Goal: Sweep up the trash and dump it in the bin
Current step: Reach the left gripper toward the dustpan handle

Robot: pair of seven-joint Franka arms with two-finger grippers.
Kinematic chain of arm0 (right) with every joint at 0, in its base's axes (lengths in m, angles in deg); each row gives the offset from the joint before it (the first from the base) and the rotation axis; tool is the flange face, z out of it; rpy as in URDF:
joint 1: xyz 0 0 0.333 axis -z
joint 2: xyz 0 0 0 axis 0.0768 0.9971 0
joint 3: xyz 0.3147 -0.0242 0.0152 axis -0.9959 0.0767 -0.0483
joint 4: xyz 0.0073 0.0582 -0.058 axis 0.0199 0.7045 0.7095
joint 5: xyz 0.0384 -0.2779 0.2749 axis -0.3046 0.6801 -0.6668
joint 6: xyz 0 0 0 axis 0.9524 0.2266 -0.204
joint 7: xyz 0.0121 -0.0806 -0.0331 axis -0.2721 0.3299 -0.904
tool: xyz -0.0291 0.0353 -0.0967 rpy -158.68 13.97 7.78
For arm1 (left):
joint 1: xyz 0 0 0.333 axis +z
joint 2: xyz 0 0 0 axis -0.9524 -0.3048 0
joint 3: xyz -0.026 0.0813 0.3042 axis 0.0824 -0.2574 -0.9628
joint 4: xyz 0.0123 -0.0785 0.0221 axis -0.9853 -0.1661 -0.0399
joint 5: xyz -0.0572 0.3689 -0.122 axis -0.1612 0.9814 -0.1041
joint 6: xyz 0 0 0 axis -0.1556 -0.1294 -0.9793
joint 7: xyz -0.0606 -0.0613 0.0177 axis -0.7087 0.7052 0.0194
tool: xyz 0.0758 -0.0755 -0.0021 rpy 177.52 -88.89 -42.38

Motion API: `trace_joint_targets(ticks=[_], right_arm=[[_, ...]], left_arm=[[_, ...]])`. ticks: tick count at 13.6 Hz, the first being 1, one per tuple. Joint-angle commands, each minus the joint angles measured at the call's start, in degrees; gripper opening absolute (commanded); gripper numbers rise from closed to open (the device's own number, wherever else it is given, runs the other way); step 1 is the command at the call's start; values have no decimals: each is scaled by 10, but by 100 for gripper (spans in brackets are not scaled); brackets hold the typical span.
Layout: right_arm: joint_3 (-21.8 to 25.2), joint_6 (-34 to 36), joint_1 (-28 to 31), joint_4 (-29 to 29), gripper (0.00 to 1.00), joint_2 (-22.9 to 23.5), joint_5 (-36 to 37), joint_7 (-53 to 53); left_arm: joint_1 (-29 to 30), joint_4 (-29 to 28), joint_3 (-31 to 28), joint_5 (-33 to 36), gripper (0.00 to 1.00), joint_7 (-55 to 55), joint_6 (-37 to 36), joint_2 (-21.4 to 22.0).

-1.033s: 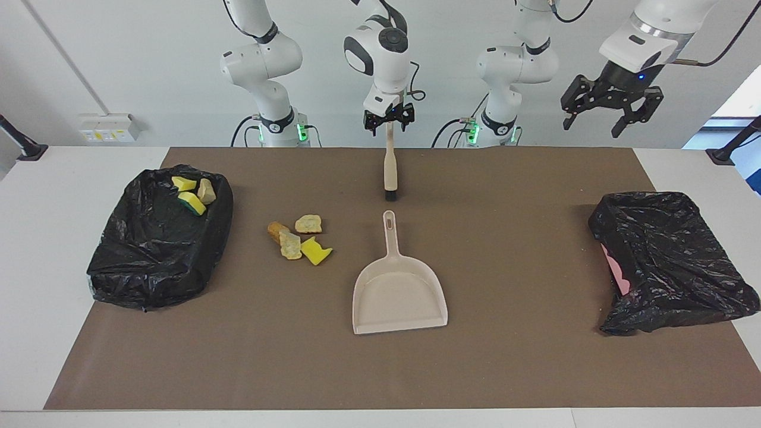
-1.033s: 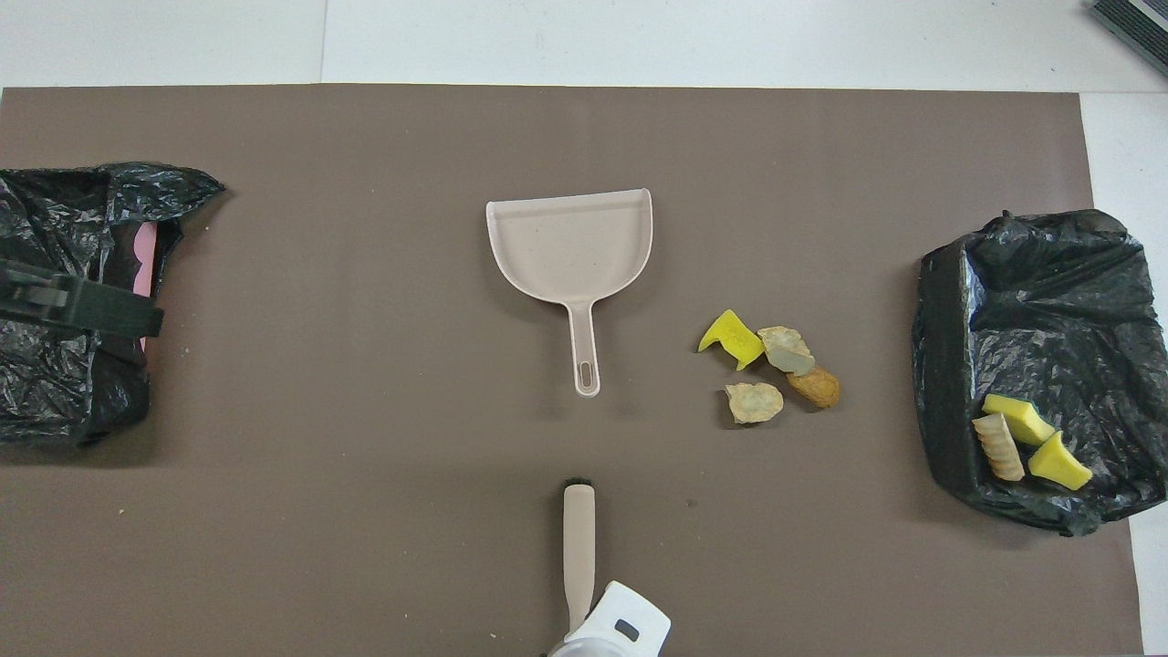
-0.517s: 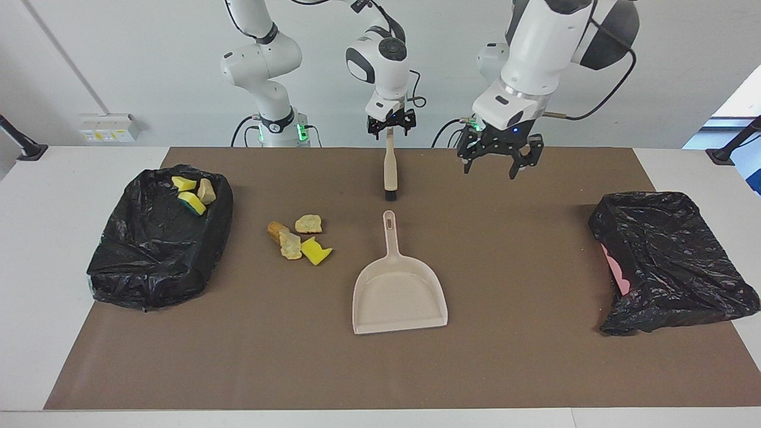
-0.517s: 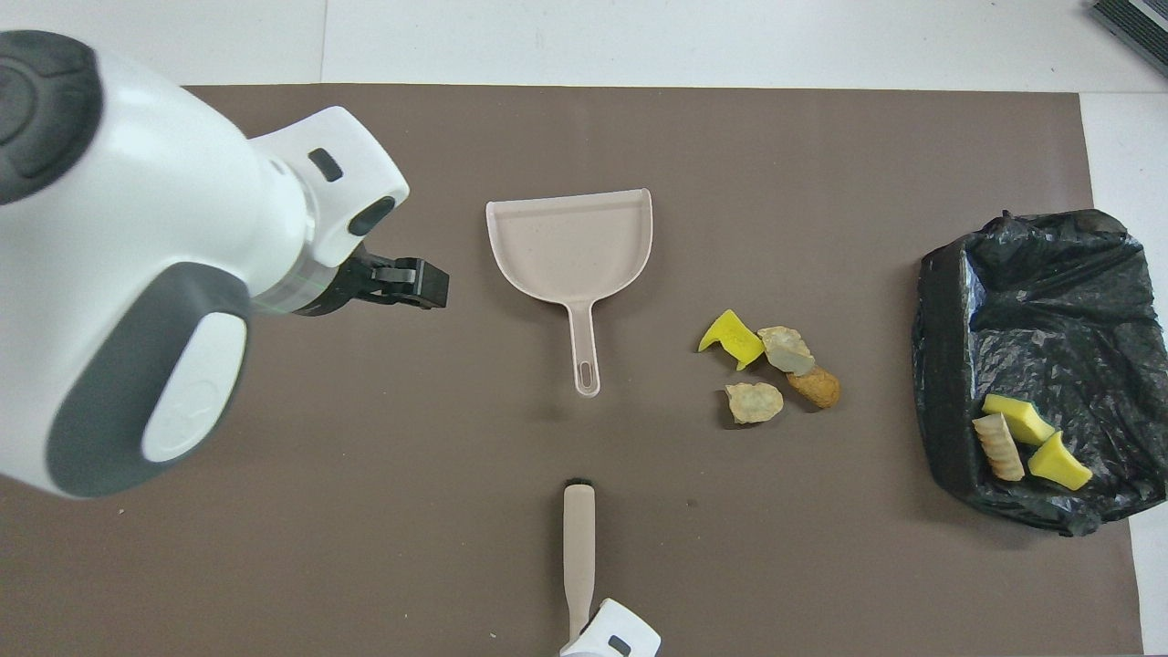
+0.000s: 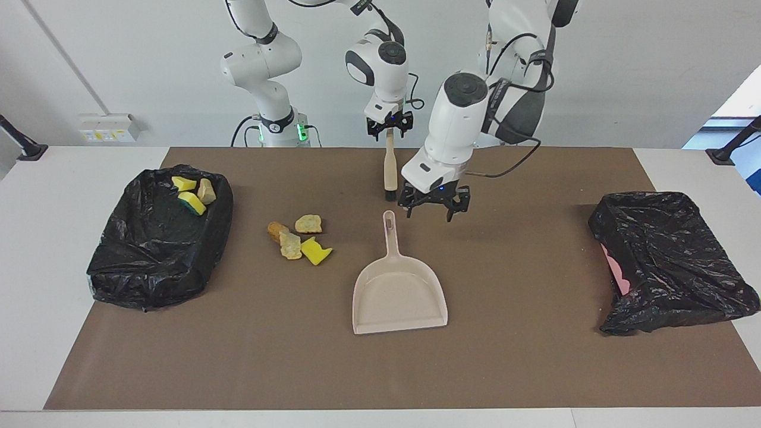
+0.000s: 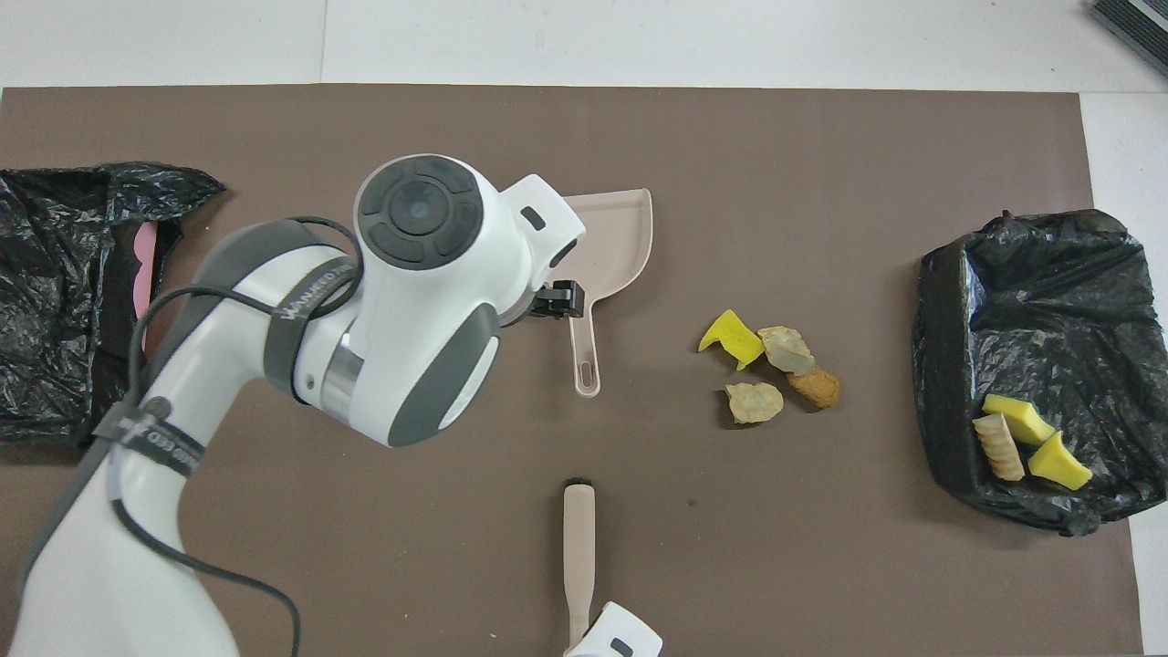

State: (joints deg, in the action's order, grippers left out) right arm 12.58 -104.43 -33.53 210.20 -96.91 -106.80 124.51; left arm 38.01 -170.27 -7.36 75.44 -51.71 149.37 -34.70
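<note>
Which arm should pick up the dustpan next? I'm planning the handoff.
Probably the left: the left gripper hangs open just beside the dustpan handle, while the right gripper is at the brush.

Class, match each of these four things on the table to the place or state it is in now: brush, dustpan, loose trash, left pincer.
1 brush
2 dustpan
3 loose trash
4 left pincer

A open, in the air beside the dustpan's handle
B lying on the mat, the right pincer closing over it
C flat on the mat, empty
D heaped on the mat between the dustpan and the bin holding scraps

Pairs: 1-B, 2-C, 3-D, 4-A
</note>
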Motion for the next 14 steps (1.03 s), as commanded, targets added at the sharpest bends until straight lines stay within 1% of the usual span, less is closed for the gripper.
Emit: trace_joint_targets(ticks=[1, 3, 5, 6, 9, 10, 11, 12, 13, 14], right_arm=[[2, -17, -5, 9, 13, -3, -11, 10], [2, -19, -3, 8, 0, 0, -7, 9], [4, -13, 2, 7, 0, 4, 5, 3], [5, -5, 10, 5, 0, 5, 26, 3], [6, 58, 53, -30, 0, 3, 72, -1], [7, 83, 69, -40, 0, -2, 84, -8], [8, 108, 85, -46, 0, -10, 91, -24], [9, 131, 110, -46, 0, -27, 92, -50], [9, 153, 141, -46, 0, -45, 92, -82], [9, 171, 166, -46, 0, -64, 92, -107]], left_arm=[[-26, -3, -9, 13, 100, 38, 33, -17], [-35, -1, -9, 13, 100, 45, 48, -35], [-52, 7, -10, 19, 100, 68, 65, -81], [-59, 11, -10, 34, 100, 83, 67, -94], [-59, 9, -10, 37, 100, 91, 88, -102], [-59, 10, -10, 38, 100, 90, 85, -103], [-59, 10, -10, 37, 97, 90, 86, -103], [-58, 10, -10, 37, 90, 90, 87, -103], [-58, 10, -10, 38, 81, 89, 88, -103], [-57, 10, -10, 40, 66, 89, 89, -103]])
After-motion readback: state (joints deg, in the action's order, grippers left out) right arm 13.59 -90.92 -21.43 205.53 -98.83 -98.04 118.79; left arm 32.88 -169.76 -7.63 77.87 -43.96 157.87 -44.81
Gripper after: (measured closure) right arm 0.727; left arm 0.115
